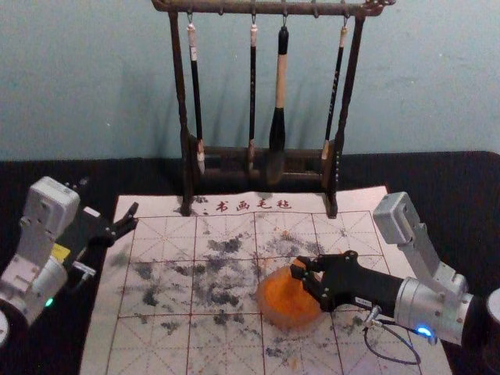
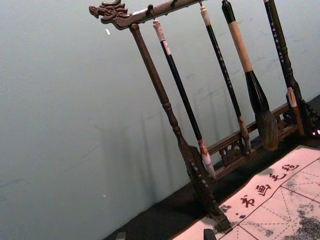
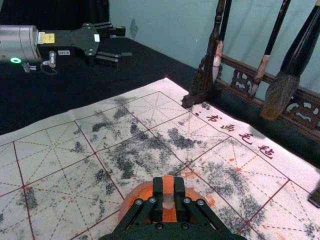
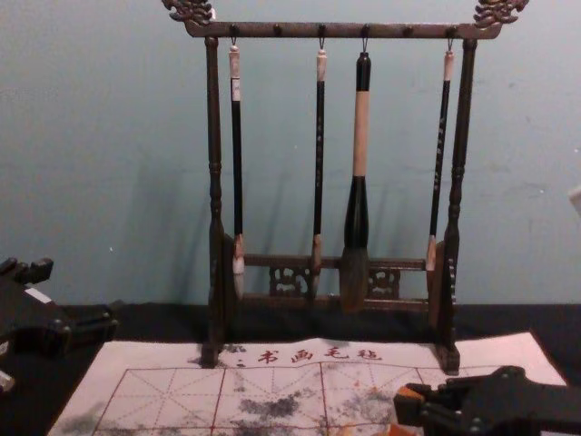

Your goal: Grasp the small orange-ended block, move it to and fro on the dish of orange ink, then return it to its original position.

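Observation:
My right gripper (image 1: 303,280) reaches over the dish of orange ink (image 1: 286,311) from the right. In the right wrist view, the right gripper (image 3: 168,190) is shut on the small block (image 3: 168,184), orange at its end and pale below, with the orange dish (image 3: 134,196) behind it. The chest view has the block's orange end (image 4: 408,393) at the fingertips. Whether block and ink touch, I cannot tell. My left gripper (image 1: 134,217) idles open beside the mat's far left corner; its tips edge into the left wrist view (image 2: 165,235).
A dark wooden rack (image 1: 186,168) with several hanging brushes stands behind the dish, across the far edge of the ink-stained felt mat (image 1: 156,258). Black cloth (image 1: 437,180) covers the table around the mat. A wall rises behind the rack.

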